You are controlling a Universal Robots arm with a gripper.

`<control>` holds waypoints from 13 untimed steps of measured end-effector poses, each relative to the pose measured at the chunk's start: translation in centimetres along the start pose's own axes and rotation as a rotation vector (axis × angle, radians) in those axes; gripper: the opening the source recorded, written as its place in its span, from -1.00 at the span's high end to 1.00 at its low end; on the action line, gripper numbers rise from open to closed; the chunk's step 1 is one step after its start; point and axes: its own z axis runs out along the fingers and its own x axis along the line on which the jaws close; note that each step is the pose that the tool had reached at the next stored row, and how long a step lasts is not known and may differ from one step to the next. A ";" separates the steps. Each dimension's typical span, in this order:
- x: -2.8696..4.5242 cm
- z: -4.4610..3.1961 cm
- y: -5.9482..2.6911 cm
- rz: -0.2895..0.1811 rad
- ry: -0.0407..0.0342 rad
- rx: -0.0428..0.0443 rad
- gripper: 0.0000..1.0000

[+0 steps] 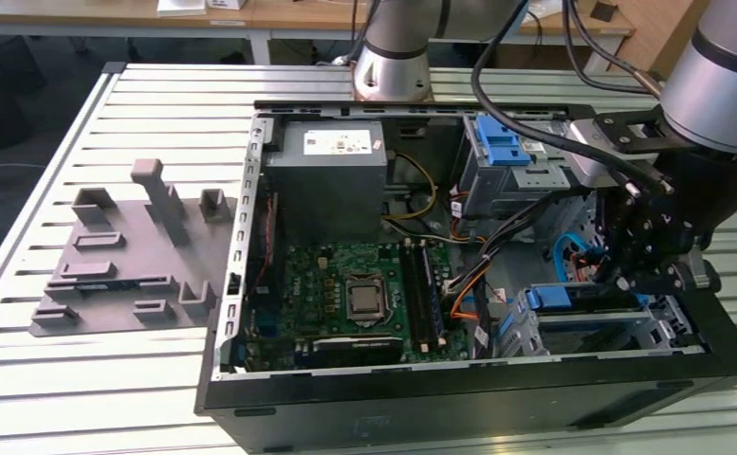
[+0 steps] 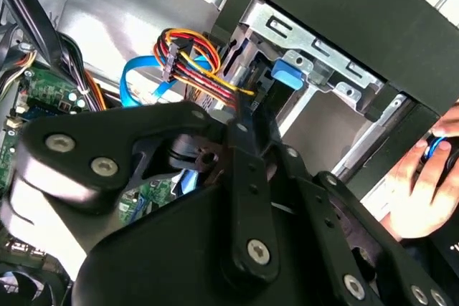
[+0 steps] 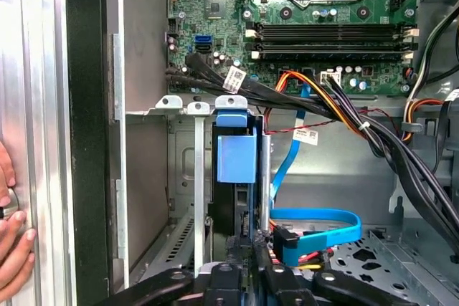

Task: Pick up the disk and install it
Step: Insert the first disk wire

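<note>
1. Closest to the lens in the second wrist view are the black links of the gripper [image 2: 244, 177], studded with silver screws; in the first wrist view its fingers [image 3: 240, 277] come together at the blue carrier of the disk [image 3: 235, 170].
2. The fingertips sit closed in on the disk's edge, though the contact itself is partly hidden, so the grip reads as clamped on the disk.
3. The disk stands on edge in the lower drive bay [image 3: 188, 170] of the open case [image 1: 469, 389], just beside the bay's metal rails, with its blue tab [image 3: 236, 157] facing the motherboard [image 3: 323, 12].
4. In the exterior view the gripper [image 1: 640, 270] hangs over that same bay at the exterior view's right, where the disk [image 1: 577, 299] shows as a blue strip.
5. Counted: one arm, one gripper, one disk, one grey power supply [image 1: 330, 166], one upper cage [image 1: 507, 156] with a blue latch, one grey fixture [image 1: 134, 256] on the table [image 1: 39, 379] at the exterior view's left.
6. Two blue data cables: one [image 3: 315, 223] looped near the disk, one [image 3: 287, 166] running up from it.
7. A person's hand [image 3: 11, 234] is beside the case's outer edge.
</note>
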 end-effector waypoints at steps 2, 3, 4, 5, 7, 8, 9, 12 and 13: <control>0.01 -0.02 -0.01 0.000 0.0004 0.0000 0.52; 0.02 -0.07 -0.01 0.000 0.0004 0.0000 0.52; 0.02 -0.16 -0.02 0.000 0.0003 0.0000 0.52; 0.03 -0.29 -0.03 0.000 -0.0004 0.0001 0.52; 0.05 -0.55 -0.04 0.000 -0.0015 -0.0001 0.52; 0.06 -0.65 -0.05 0.000 -0.0018 -0.0001 0.52; 0.07 -0.75 -0.06 0.000 -0.0022 -0.0002 0.52; 0.08 -0.91 -0.07 0.000 -0.0030 -0.0004 0.55; 0.08 -0.91 -0.07 0.000 -0.0031 -0.0005 0.55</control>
